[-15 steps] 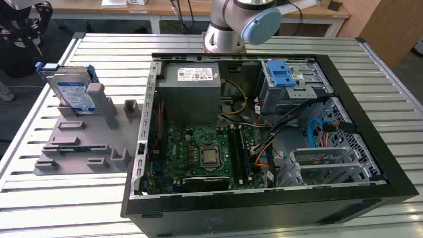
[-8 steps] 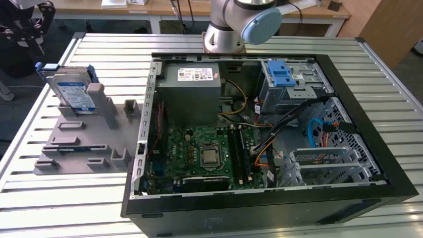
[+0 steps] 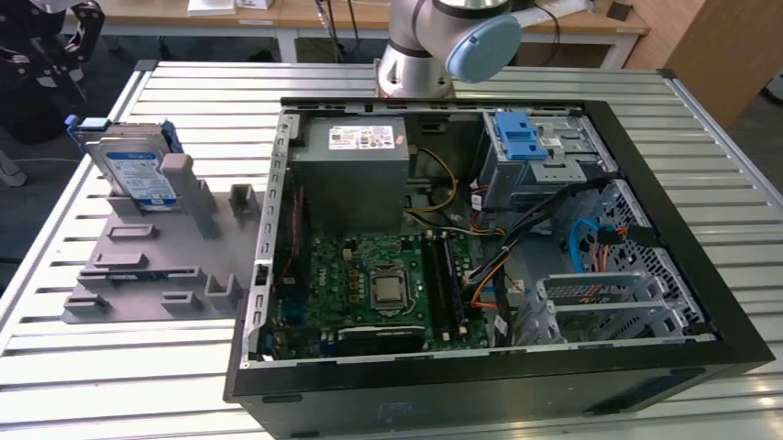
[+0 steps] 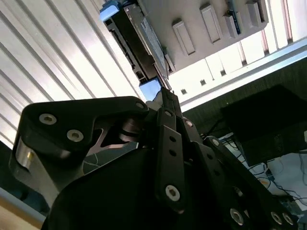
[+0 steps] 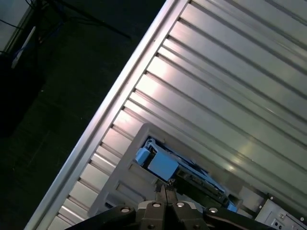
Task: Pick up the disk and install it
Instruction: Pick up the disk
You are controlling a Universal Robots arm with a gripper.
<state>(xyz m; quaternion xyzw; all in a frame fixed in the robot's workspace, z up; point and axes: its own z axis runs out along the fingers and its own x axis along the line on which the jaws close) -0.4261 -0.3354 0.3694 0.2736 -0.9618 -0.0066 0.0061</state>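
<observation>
- The black metal two-finger claw (image 5: 165, 188) has its fingers pressed together with nothing between them; in both wrist views (image 4: 162, 96) the tips meet in a thin line.
- Just past those tips is the disk (image 5: 188, 176), a flat silver hard drive in a bright blue plastic carrier frame. The claw points at one blue end of the disk, and from here it looks apart from it, not touching.
- The second wrist view shows the disk (image 4: 138, 44) edge-on, so the fingers line up roughly with its thin side.
- I judge the step in hand to be the reach for the pick-up. To do it well, the fingers should spread wider than the drive's thickness before closing in. They should straddle the two flat faces squarely and grip near the free upper edge, clear of the stand's posts.
- In the exterior view the disk (image 3: 135, 170) stands upright in the grey plastic slotted stand (image 3: 159, 270), with nothing touching it.
- The stand sits on the ribbed aluminium table (image 3: 183, 92), at the exterior view's left.
- Farther off lies the open black computer case (image 3: 490, 390), well apart from the disk.
</observation>
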